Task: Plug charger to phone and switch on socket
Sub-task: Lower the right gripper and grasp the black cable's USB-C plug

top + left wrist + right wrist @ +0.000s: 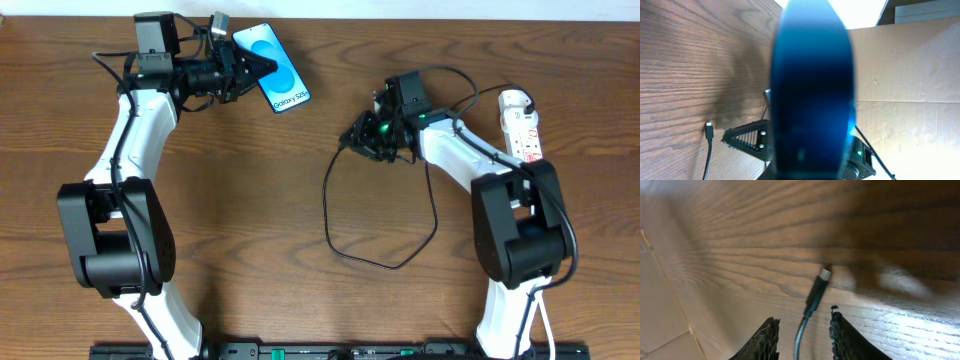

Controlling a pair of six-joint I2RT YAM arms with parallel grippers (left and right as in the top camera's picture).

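Observation:
The phone (284,72), blue-screened with black "Galaxy" text, is held off the table at the back left, with my left gripper (260,67) shut on its long side. In the left wrist view the phone (812,95) fills the middle as a dark blue slab. The charger (326,215) is a thin black cable looping across the table's middle. Its plug tip (825,274) lies on the wood ahead of my right gripper (802,322). That gripper is open, the cable running between its fingers (765,339) with a gap on each side. The socket (522,125), a white strip, lies at the far right.
A white adapter (514,100) sits in the socket's far end, the black cable arching from it under my right arm (455,150). From the left wrist view, the plug tip (709,131) and the right gripper (747,141) lie beyond the phone. A cardboard wall (910,75) stands behind.

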